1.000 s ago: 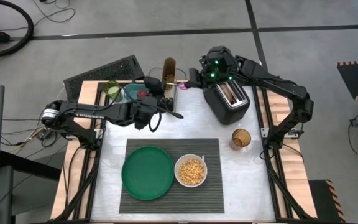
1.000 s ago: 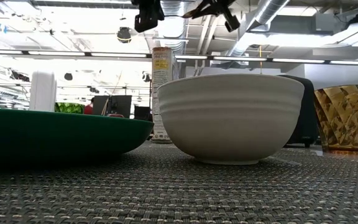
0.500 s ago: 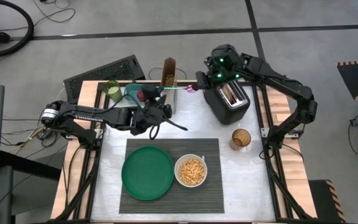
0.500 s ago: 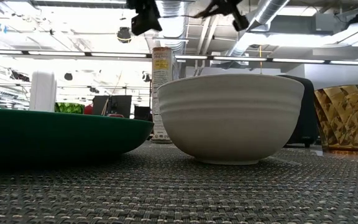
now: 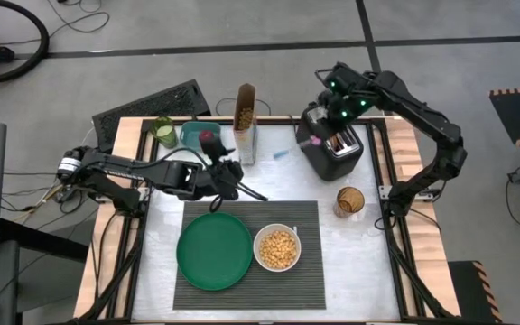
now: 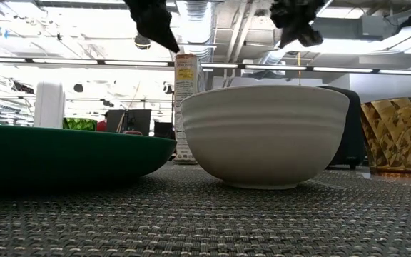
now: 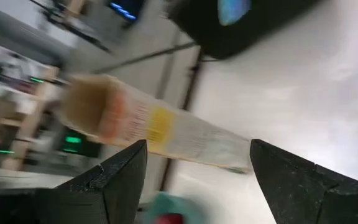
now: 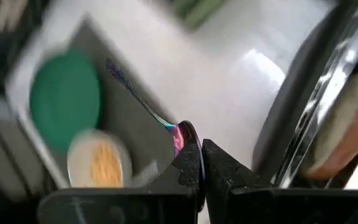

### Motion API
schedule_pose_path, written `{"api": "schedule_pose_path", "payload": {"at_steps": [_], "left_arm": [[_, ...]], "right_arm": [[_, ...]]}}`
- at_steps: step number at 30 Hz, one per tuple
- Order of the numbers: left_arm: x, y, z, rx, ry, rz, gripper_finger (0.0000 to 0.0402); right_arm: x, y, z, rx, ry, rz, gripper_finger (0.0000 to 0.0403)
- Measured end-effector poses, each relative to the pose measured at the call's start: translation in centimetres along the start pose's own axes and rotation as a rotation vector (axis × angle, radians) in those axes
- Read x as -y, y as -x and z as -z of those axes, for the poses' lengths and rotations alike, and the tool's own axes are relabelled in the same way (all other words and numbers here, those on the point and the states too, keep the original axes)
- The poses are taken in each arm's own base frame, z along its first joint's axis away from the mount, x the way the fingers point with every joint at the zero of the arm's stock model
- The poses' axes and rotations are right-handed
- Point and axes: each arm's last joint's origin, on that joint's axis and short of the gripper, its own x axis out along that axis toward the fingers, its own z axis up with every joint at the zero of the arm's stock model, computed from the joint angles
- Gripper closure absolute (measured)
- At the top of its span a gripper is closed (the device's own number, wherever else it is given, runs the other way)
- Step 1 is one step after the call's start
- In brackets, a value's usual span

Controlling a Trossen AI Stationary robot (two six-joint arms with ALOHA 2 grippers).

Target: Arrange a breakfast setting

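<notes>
Spoon point(image 8: 143, 106) pinched at its pink end by right gripper point(image 8: 201, 163), fingers shut on it, blue handle sticking out over bare table point(image 5: 278, 176); in high view spoon point(image 5: 289, 150) held just left of black toaster point(image 5: 332, 149), above the tabletop, well apart from the mat. Right gripper point(image 5: 312, 142) high above toaster's back left corner. Dark grey ribbed placemat point(image 5: 310, 271) lying at table's near middle, green plate point(image 5: 214, 250) on its left half, white bowl point(image 5: 277, 248) on its right half just beside plate, bowl filled with yellow cereal. Low view: plate point(image 6: 63, 153) and bowl point(image 6: 264, 132) both resting on mat point(image 6: 205, 221). Red apple point(image 5: 208, 137) in teal container point(image 5: 190, 134) at table's back left, near green cup point(image 5: 162, 131). Left gripper point(image 5: 235, 176) above table just behind mat's back-left corner, fingers point(image 7: 114, 180) spread open, holding nothing. Cereal box point(image 5: 246, 122) upright just behind left gripper. Amber glass point(image 5: 350, 200) right of mat, in front of toaster. Bread slices in toaster slots.
</notes>
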Motion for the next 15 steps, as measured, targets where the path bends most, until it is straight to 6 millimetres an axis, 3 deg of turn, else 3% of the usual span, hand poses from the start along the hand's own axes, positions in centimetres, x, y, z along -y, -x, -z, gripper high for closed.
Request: {"api": "schedule_pose_path", "payload": {"at_steps": [6, 15], "left_arm": [[-0.1, 0.5, 0.3, -0.037, 0.15, 0.154, 0.0132], [-2.9, 2.9, 0.2, 0.04, 0.447, 0.24, 0.0132]], "right_arm": [[-1.2, -0.3, 2.6, -0.232, 0.284, -0.045, 0.0376], [-6.9, -1.9, 6.1, -0.341, 0.796, -0.155, 0.0376]]}}
